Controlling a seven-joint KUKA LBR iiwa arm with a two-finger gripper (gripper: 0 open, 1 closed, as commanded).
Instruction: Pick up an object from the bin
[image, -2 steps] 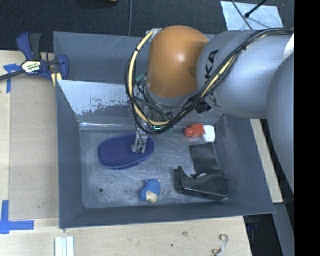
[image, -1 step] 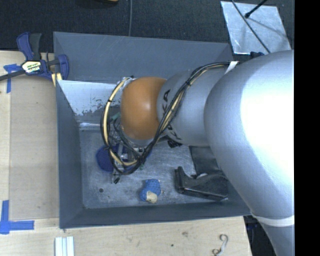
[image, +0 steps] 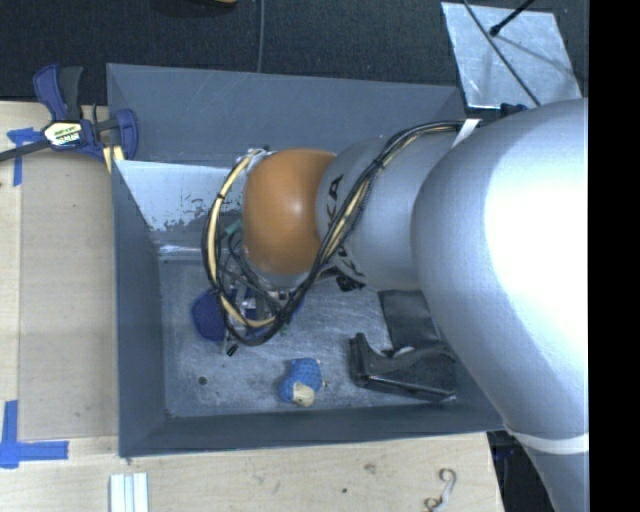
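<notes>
My gripper (image: 248, 297) is low over the left middle of the bin floor, mostly hidden under the orange dome and a tangle of cables. A blue rounded soft thing (image: 207, 317) lies right against its left side, partly covered by the cables. A small blue and yellowish lump (image: 300, 382) lies on the floor just in front of the gripper, apart from it.
A black angular tool with a long flat base (image: 403, 372) lies at the front right of the bin. Behind it sits a dark grey flat piece (image: 408, 314), partly under the arm. The arm covers the bin's right side.
</notes>
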